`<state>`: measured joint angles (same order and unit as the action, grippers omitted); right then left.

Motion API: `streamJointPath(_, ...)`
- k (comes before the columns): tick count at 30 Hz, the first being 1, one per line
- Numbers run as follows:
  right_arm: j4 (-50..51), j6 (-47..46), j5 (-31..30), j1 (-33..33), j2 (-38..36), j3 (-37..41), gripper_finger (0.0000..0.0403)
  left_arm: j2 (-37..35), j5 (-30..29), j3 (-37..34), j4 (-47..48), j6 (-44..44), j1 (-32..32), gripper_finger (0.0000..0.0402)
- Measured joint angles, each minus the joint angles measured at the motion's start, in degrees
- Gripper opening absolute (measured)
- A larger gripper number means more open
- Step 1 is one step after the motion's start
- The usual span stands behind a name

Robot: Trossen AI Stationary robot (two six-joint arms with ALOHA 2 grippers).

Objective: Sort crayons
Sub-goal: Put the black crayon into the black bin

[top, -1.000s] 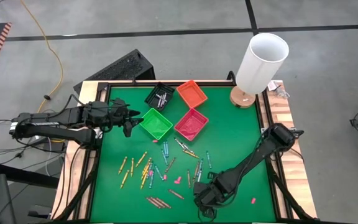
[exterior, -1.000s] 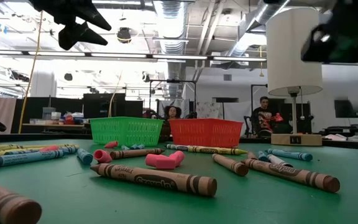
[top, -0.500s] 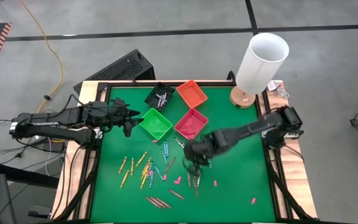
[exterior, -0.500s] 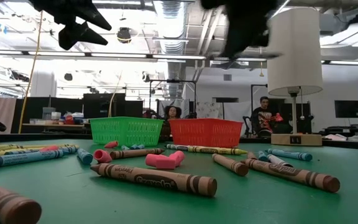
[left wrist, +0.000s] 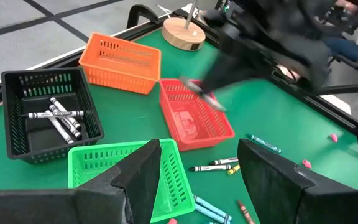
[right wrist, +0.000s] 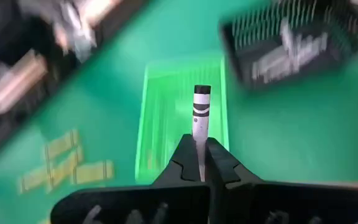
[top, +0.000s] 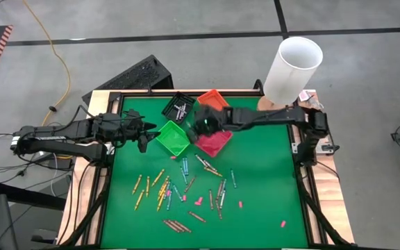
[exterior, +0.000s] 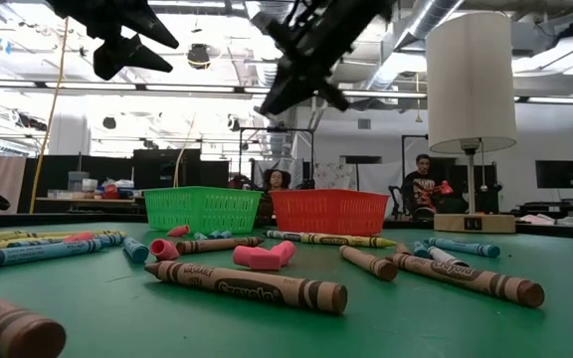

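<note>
Many crayons (top: 186,184) lie scattered flat on the green mat. My right gripper (right wrist: 201,149) is shut on a grey-white crayon (right wrist: 201,115) with black bands. In the high view it (top: 203,126) hangs over the gap between the green bin (top: 174,137) and the red bin (top: 215,141). In its wrist view the green bin (right wrist: 179,106) lies straight ahead. My left gripper (left wrist: 197,180) stands open and holds nothing, above the mat's left side beside the green bin. My right gripper pinches the crayon's near end (right wrist: 199,144) between its two fingertips. The crayon lies along the fingers and sticks out ahead of them. The fingers slant down from the table's right side. The crayon is lifted clear of the mat and bins.
A black bin (top: 178,106) with several grey crayons and an orange bin (top: 214,103) stand at the far edge. A lamp (top: 292,66) on a wooden foot stands at the far right corner. Small pink bits (top: 198,201) lie among the crayons.
My right gripper has swung from the mat's near edge up and toward the far edge, turning as it went, and now hangs over the bins with the crayon in its shut fingers.
</note>
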<state>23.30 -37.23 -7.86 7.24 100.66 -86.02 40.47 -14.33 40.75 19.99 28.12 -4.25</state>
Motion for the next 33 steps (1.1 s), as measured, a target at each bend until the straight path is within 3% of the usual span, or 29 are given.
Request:
streamJointPath(11,-19.6,-0.1,0.1,8.0,9.5,-1.6,0.0000,0.0,-1.0,0.0,0.0,0.4,0.0,0.0204)
streamJointPath(23,-16.8,0.5,0.1,10.8,22.9,-16.0,0.0000,0.0,-2.6,0.0,0.0,0.4,0.0,0.0204)
streamJointPath(33,-11.1,0.7,-2.7,11.4,25.3,-18.3,0.0018,0.0,-2.6,0.0,0.1,0.4,0.0,0.0204)
